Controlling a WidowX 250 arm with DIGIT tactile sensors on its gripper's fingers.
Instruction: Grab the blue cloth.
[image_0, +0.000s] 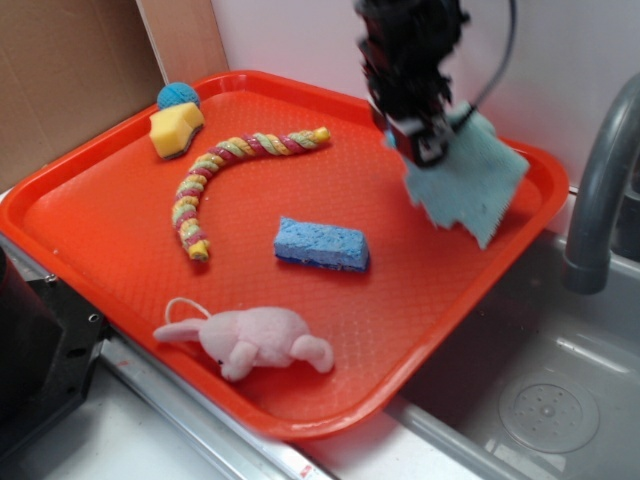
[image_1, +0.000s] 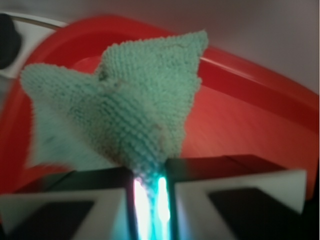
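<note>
One blue cloth (image_0: 470, 185) in end effector (image_0: 428, 148)

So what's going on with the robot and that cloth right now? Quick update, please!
Gripper shut on blue cloth. Cloth pinched, hanging above the red tray's far corner. Nothing in the way.

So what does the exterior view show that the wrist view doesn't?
Only the exterior view shows the blue sponge, pink plush toy, twisted rope, yellow sponge, blue yarn ball and faucet. Only the wrist view shows the fingers pinching the fabric up close. Both show the gripper shut on the blue cloth over the red tray.
</note>
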